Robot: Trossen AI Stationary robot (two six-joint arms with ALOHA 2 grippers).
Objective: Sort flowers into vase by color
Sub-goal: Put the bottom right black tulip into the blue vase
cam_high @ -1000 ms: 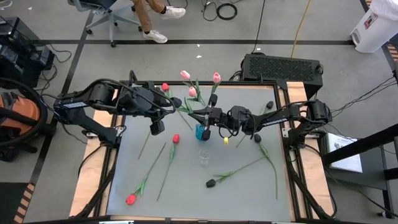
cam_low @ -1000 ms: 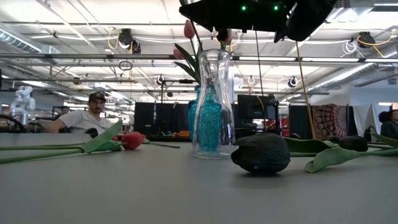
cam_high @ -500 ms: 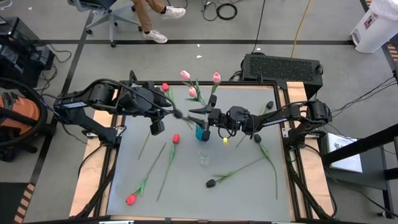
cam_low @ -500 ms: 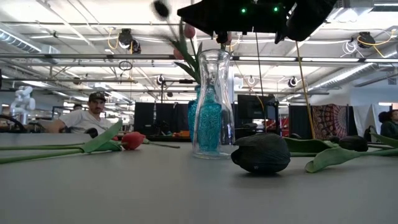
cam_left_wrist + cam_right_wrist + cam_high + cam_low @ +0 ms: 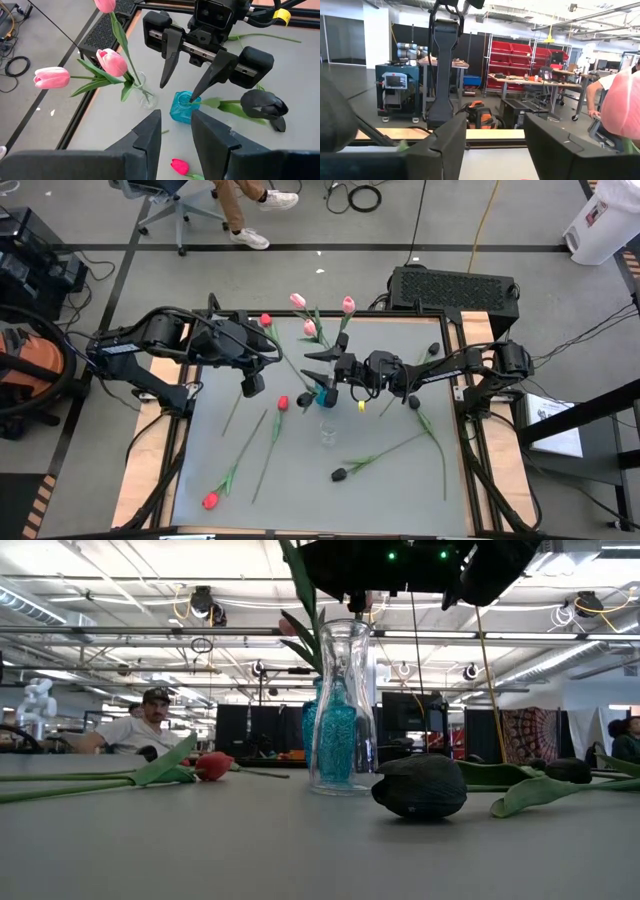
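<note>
Flowers lie scattered over my grey worktop (image 5: 400, 490): a red tulip (image 5: 210, 500) near the front left corner, another red tulip (image 5: 283, 402) nearer the middle, a black tulip (image 5: 339, 474) at the front centre, and more black ones toward the right side. Three pink tulips (image 5: 308, 327) stand in a clear vase (image 5: 145, 97) at the back edge, their heads fanning apart.

My right claw (image 5: 318, 370) hangs above the blue vase (image 5: 324, 392) in the middle of the worktop, its two fingers (image 5: 170, 55) spread apart with nothing between them. A black tulip head (image 5: 262, 104) on its green stem leans out of the blue vase, just beside that claw. A second clear vase (image 5: 328, 432) stands empty-looking just in front of the blue one.

My left claw (image 5: 268, 356) hovers over the back left part of the worktop, pointing toward the vases; its fingers (image 5: 147, 135) stand slightly apart and hold nothing.

At table height, a person (image 5: 140, 725) sits in the room beyond.
</note>
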